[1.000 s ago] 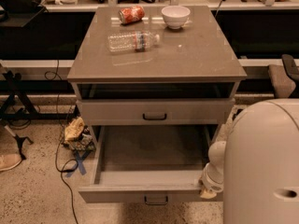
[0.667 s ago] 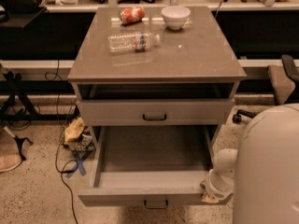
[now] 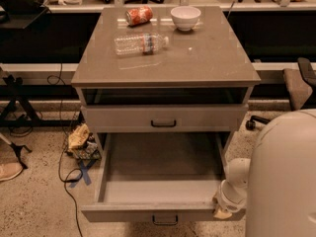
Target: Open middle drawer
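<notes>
Shifted since 1.0 s ago: the white arm point(image 3: 284, 177) sits further right in your view, and the gripper point(image 3: 223, 211) has shifted rightwards with it. Since 0.7 s ago, barely any change that you can see.

- Gripper: at the front right corner of the middle drawer point(image 3: 128, 213), against its front edge. You cannot tell how wide it is set or whether it grips anything.
- Middle drawer: pulled well out, plain grey inside showing, black handle point(image 3: 165, 220) at the bottom edge of view.
- Drawer above point(image 3: 113, 118): shut.
- Cabinet top point(image 3: 207, 58): 1 plastic bottle point(image 3: 140, 43) lying on its side, 1 red can point(image 3: 139, 15) also on its side, 1 white bowl point(image 3: 185, 18) upright.
</notes>
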